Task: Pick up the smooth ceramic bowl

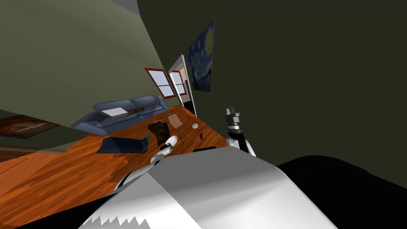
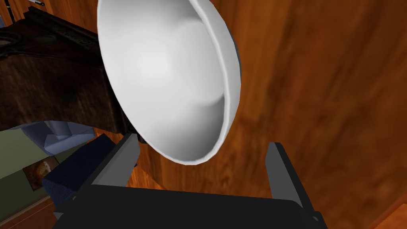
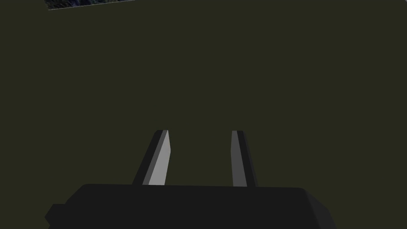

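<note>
The smooth white round bowl (image 2: 167,79) is tilted just before the left gripper (image 2: 202,141). Its hollow faces the gripper, and its oval rim runs lengthwise away from it. The near rim lies between the wide-spread fingers, closer to one. Behind are a dark brown wooden piece (image 2: 47,83) and an orange wood floor (image 2: 326,99). The right gripper (image 3: 200,132), raised by the dark olive wall (image 3: 278,79), has its fingers apart and holds nothing.

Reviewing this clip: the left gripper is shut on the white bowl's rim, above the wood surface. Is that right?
Not quite. The left gripper is open, not shut. The left wrist view shows its two fingers standing wide apart, and the white bowl has its rim reaching in between them without being clamped. The rest holds: this is above the wood surface.
</note>
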Available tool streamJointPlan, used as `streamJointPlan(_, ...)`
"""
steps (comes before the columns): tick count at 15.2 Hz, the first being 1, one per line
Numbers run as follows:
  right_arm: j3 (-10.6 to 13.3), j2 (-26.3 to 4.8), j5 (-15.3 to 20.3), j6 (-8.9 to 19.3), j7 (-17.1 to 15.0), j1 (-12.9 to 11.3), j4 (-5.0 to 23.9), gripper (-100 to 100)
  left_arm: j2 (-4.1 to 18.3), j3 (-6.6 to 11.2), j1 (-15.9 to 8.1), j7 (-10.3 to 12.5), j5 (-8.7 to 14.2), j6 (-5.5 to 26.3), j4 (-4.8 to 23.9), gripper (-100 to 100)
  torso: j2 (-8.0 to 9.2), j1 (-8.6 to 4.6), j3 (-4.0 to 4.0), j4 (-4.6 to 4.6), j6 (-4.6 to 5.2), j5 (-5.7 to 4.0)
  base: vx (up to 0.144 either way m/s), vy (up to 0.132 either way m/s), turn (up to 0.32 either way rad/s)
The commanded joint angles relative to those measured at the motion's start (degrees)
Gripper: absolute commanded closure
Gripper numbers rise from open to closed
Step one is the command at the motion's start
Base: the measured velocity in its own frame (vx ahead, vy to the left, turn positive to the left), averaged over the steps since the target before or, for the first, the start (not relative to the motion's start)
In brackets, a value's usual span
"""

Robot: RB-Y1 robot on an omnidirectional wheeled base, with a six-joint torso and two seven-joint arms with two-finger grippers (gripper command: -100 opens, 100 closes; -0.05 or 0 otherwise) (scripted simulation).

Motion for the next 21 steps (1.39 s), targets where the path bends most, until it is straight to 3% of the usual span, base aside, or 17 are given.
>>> streamJointPlan(1,0.0,0.0,0.0,0.0,0.0,0.0,0.0,0,0.1,-0.01,-0.6,0.4,0.6,0.5,1.8,-100,0.00,0.00,0.00,0.00,0.00,0.00,0.040,0.054,-0.194)
streamJointPlan(2,0.0,0.0,0.0,0.0,0.0,0.0,0.0,0,0.2,0.45,-2.0,1.2,0.9,1.7,5.0,-100,-0.03,0.01,-0.02,-0.01,-0.02,0.00,0.039,0.055,-0.199)
streamJointPlan(4,0.0,0.0,0.0,0.0,0.0,0.0,0.0,0,0.2,0.45,-2.0,1.2,0.9,1.7,2.5,-100,-0.01,0.00,-0.01,0.00,-0.03,0.00,0.022,0.038,-0.090)
streamJointPlan(8,0.0,0.0,0.0,0.0,0.0,0.0,0.0,0,0.2,0.75,-2.9,1.8,1.1,2.5,7.0,-100,0.10,-0.20,0.05,0.01,-0.05,-0.04,0.004,0.002,-0.033)
streamJointPlan(10,0.0,0.0,0.0,0.0,0.0,0.0,0.0,0,-0.4,0.71,-1.8,1.3,1.2,-0.4,7.8,-100,0.10,-0.21,0.05,0.01,-0.05,-0.05,0.021,0.015,-0.036)
streamJointPlan(15,0.0,0.0,0.0,0.0,0.0,0.0,0.0,0,-1.3,0.97,-0.3,1.4,1.1,-2.9,8.5,-100,-0.21,0.01,-0.12,-0.06,-0.06,0.00,0.082,0.051,-0.022)
streamJointPlan(16,0.0,0.0,0.0,0.0,0.0,0.0,0.0,0,-0.9,0.80,-1.2,1.4,1.3,-2.4,9.2,-100,-0.20,0.00,-0.12,-0.06,-0.06,0.00,0.043,0.029,-0.008)
streamJointPlan(17,0.0,0.0,0.0,0.0,0.0,0.0,0.0,0,-0.9,0.76,-1.2,1.2,1.5,-2.8,9.5,100,-0.13,-0.05,-0.09,-0.04,-0.06,-0.01,0.016,0.011,-0.002)
streamJointPlan(21,0.0,0.0,0.0,0.0,0.0,0.0,0.0,0,-0.9,0.73,-1.1,1.2,1.4,-2.8,9.5,100,0.10,-0.16,0.07,0.05,-0.07,-0.04,0.001,0.004,-0.003)
